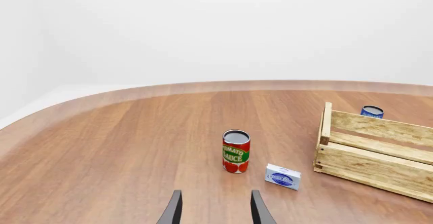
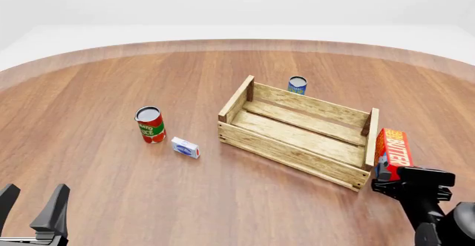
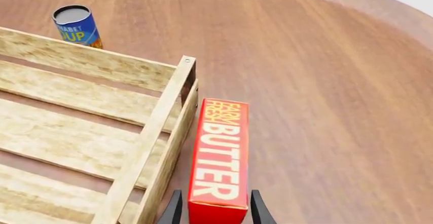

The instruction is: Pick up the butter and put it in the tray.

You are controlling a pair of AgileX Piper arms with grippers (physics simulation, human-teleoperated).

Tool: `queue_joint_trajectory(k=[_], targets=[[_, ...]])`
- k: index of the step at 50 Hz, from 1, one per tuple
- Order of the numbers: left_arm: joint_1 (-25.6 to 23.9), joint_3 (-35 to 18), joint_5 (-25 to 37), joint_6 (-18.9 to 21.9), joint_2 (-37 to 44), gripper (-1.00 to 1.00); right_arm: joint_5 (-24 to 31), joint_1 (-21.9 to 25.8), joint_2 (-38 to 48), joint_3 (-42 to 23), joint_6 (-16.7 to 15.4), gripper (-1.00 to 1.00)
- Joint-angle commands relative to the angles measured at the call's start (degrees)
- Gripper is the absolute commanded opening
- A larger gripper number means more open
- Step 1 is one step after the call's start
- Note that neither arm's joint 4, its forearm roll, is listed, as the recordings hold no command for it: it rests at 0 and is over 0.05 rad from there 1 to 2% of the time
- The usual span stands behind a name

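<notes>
The butter is a red carton with a face lettered "BUTTER". It rests just outside the right end of the tray, a light wooden slatted crate in the middle of the table. My right gripper is open, its two fingers standing either side of the carton's near end. The right wrist view shows the butter running along the tray's end wall, with a thin gap to each finger. At the near left my left gripper is open and holds nothing; the left wrist view shows it over bare wood.
A tomato sauce can stands left of the tray, and a small white-and-blue box lies beside it. A blue can stands behind the tray's far wall. The table's rounded edge curves across the back.
</notes>
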Motion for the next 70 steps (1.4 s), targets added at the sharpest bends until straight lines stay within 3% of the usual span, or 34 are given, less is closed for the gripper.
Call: queue_joint_trajectory(k=[1,20,21,50,70], targets=[[0.0,0.0,0.0,0.0,0.0,1.0,0.0,0.03,0.64,-0.41,-0.03,1.0],[0.0,0.0,0.0,0.0,0.0,1.0,0.0,-0.17,0.41,-0.47,0.01,1.0],[0.0,0.0,0.0,0.0,0.0,1.0,0.0,-0.31,0.34,-0.44,-0.04,-1.0],[0.0,0.0,0.0,0.0,0.0,1.0,0.09,-1.75,-6.5,2.06,1.75,-1.0],[0.0,0.0,0.0,0.0,0.0,1.0,4.55,-2.0,-16.72,5.14,2.65,-1.0]])
